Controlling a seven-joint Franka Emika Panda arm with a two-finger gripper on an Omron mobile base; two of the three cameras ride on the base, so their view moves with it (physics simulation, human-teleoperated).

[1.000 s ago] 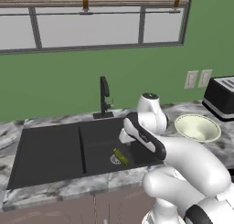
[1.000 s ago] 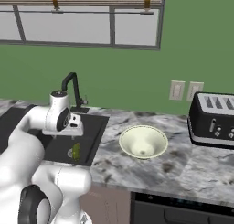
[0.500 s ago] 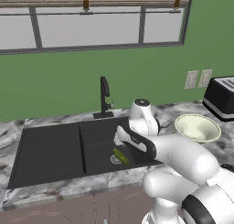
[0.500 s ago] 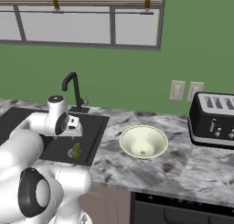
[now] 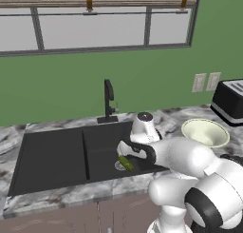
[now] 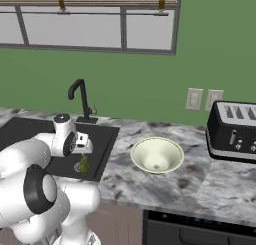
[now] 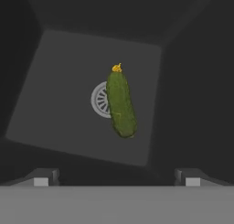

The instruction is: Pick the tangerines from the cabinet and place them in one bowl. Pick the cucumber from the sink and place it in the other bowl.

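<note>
Hovering tool, wide apart, above cucumber in sink

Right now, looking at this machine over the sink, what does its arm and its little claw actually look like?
The arm is made of bulbous glossy white shells with dark black rings at the joints. Its wrist ends in a rounded white cap with a grey disc on top. The gripper shows as two small dark grey finger tips with lighter pads.

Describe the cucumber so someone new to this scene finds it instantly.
Find the black sink set in the marble counter below the window. In its right basin, the cucumber lies flat, partly over the round metal drain. It is the only green thing in the basin, slim, with a small yellow tip.
</note>
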